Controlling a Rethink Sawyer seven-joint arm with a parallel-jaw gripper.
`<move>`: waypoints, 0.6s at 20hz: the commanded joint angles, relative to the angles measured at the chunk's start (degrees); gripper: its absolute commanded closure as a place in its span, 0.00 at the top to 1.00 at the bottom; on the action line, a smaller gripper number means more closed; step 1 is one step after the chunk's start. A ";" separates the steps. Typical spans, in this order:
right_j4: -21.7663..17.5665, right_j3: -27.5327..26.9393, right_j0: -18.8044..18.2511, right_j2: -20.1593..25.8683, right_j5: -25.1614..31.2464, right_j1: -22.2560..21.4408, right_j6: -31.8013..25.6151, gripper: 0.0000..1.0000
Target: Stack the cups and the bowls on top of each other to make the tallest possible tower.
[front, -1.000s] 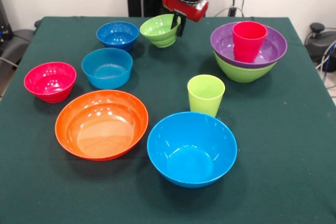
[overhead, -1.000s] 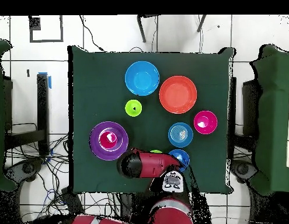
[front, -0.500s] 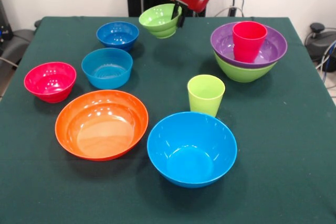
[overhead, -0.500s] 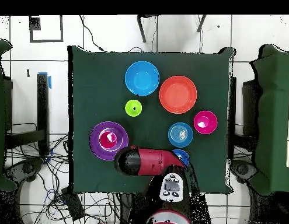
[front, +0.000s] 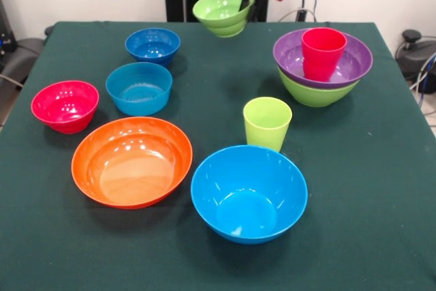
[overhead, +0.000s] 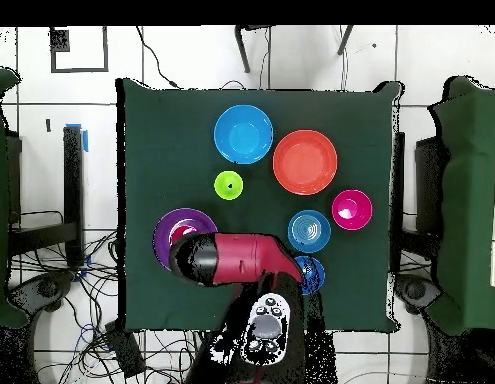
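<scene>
My gripper (front: 246, 1) is shut on the rim of the small lime-green bowl (front: 220, 11) and holds it tilted, well above the table's far side. The tower stands to its right: a large lime-green bowl (front: 317, 93), a purple bowl (front: 291, 56) in it and a red cup (front: 322, 52) inside that. The lime-green cup (front: 267, 122) stands upright mid-table. In the overhead view my arm (overhead: 236, 258) hides the held bowl and part of the red cup, and only part of the purple bowl (overhead: 169, 232) shows.
Loose bowls on the table: large light blue (front: 248, 192), large orange (front: 131, 160), small pink-red (front: 65, 105), small light blue (front: 139, 87), small dark blue (front: 152, 45). Green cloth table (front: 381, 182); chairs and cables around it in the overhead view.
My gripper has lifted the small lime-green bowl off the table and carried it up and to the right in the front view, closer to the tower. Nothing else moved.
</scene>
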 commanded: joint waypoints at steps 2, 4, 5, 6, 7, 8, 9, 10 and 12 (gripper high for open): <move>2.53 -9.10 1.80 2.36 12.74 -2.54 5.51 0.00; 2.67 -10.25 2.28 2.07 14.89 -2.98 5.70 0.00; 2.75 -10.68 2.49 1.98 15.67 -3.21 5.87 0.00; 2.90 -10.96 2.68 1.98 15.93 -3.30 6.15 0.00; 3.08 -11.40 2.84 2.05 16.23 -3.23 6.48 0.00; 3.16 -11.87 3.17 1.95 16.54 -3.04 7.02 0.00; 3.31 -12.26 3.44 1.95 16.66 -2.79 7.54 0.00; 3.59 -12.33 3.65 2.01 16.00 -2.51 8.10 0.00; 4.21 -12.50 4.29 2.00 14.90 -1.71 9.45 0.00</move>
